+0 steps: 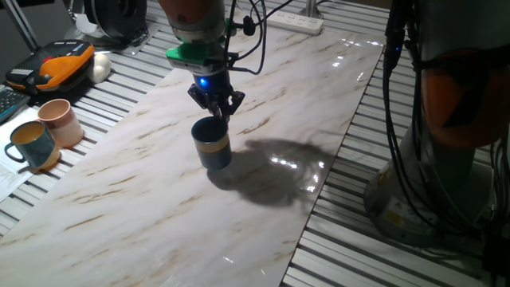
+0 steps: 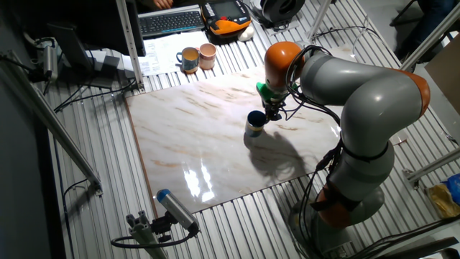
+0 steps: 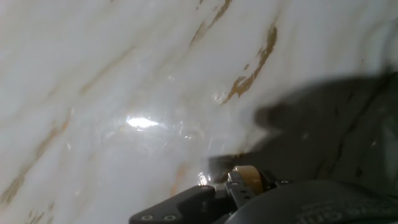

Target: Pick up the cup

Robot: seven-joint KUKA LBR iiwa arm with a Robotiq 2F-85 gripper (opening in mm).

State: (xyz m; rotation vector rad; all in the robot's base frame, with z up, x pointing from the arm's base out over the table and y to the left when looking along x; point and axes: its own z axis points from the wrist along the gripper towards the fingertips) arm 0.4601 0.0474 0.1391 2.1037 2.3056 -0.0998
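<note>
Cup [image 1: 211,143] handle [image 3: 247,176] only hand-view visible

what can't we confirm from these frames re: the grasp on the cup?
- Jaw state and rim contact: both fixed views show the gripper at the rim of the cup, fingertips too small and dark.
- Cup handle: unseen in either fixed view.
- Hand view: cup cut off by the bottom edge, blurred.

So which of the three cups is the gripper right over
The dark blue cup with the tan band, alone mid-table; the gripper is at its rim. The pink cup and the light teal mug stand together off the far edge.
</note>
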